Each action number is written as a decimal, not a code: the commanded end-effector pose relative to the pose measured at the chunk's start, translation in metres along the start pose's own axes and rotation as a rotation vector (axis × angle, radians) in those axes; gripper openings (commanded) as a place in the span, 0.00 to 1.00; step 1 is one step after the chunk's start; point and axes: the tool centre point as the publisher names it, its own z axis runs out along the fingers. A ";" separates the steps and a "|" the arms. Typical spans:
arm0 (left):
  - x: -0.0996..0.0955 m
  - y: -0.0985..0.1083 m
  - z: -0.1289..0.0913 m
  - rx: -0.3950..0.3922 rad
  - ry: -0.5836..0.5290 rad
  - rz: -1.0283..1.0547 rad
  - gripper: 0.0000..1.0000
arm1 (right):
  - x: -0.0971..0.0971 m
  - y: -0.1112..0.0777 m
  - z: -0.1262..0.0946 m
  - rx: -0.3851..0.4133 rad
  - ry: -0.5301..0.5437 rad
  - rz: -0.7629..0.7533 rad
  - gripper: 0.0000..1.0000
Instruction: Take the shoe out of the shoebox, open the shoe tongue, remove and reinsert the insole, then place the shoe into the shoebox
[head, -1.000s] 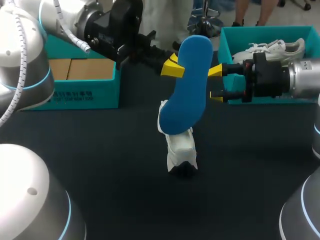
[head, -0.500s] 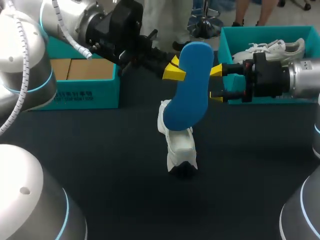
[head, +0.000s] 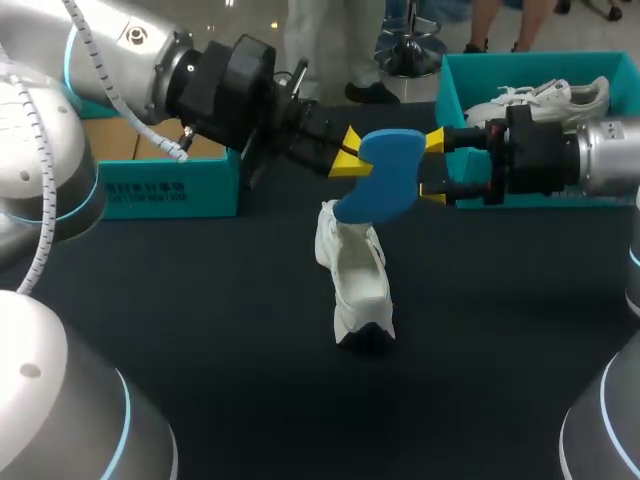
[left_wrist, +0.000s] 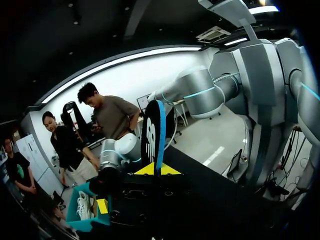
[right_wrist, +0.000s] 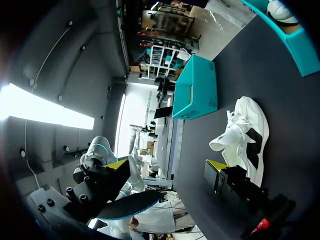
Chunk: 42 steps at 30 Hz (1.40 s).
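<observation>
Insole pinched in L gripper, held high over shoe, which stands on table. R gripper spread, tips beside insole. Best approach, I'd say: tilt toe end into opening, feed slowly w/o folding, R steadying shoe.

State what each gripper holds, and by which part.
The left gripper pinches the insole by one edge. The right gripper is open beside it, holding nothing.
</observation>
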 end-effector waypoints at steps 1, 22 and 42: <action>0.008 0.000 -0.002 -0.001 -0.037 0.001 0.00 | 0.000 0.001 0.002 0.000 -0.001 0.000 1.00; -0.012 0.052 0.001 -0.092 0.025 0.582 0.00 | 0.000 0.001 0.002 0.000 -0.001 0.000 1.00; -0.010 0.073 0.001 -0.096 -0.015 0.711 0.00 | 0.000 0.001 0.002 0.000 -0.001 0.000 1.00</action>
